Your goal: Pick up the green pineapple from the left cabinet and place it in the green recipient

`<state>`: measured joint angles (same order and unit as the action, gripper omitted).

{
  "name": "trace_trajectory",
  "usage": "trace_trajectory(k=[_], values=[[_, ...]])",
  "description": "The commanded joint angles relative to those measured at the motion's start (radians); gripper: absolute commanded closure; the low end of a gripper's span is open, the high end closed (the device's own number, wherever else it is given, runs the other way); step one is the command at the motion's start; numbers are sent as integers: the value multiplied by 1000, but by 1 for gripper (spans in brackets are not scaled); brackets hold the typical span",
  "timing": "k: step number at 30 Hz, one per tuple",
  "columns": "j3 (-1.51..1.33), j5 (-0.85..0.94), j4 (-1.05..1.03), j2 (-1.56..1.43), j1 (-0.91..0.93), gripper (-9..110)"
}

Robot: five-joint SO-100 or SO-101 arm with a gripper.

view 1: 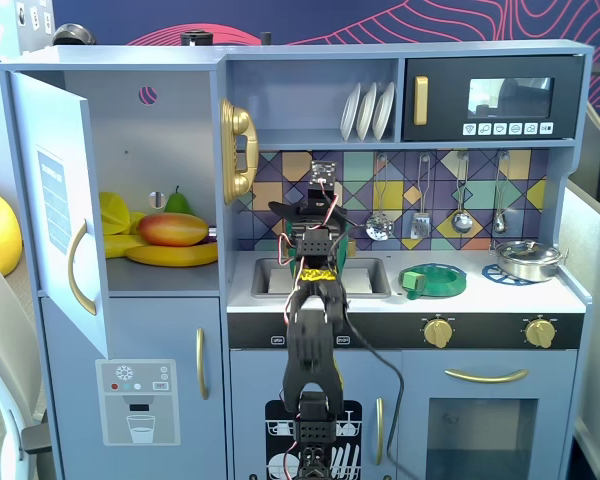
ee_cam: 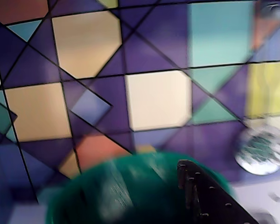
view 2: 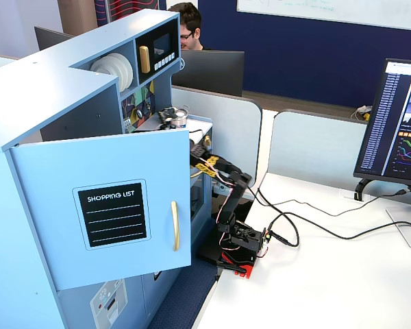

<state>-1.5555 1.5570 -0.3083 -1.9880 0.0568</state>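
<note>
The left cabinet stands open, its door swung left; the door also shows in another fixed view. No green pineapple shows on its shelf or anywhere else. My gripper reaches over the sink toward the tiled backsplash. In the blurred wrist view the green recipient fills the bottom, close below the gripper. One black finger shows over its right side with nothing against it; the other jaw is out of view. The jaws look spread and empty. The arm hides the recipient in the front fixed view.
A mango, a banana and a green pear lie in the cabinet. A flat green dish and a steel pan sit on the counter to the right. Utensils hang on the backsplash.
</note>
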Motion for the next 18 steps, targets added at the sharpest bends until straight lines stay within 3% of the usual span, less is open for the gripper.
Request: trace_trajectory(k=[1, 7, 18], values=[[-192, 38, -117, -376, 8, 47], [-621, 94, -221, -755, 8, 48], [-1131, 130, -351, -1097, -38, 55]])
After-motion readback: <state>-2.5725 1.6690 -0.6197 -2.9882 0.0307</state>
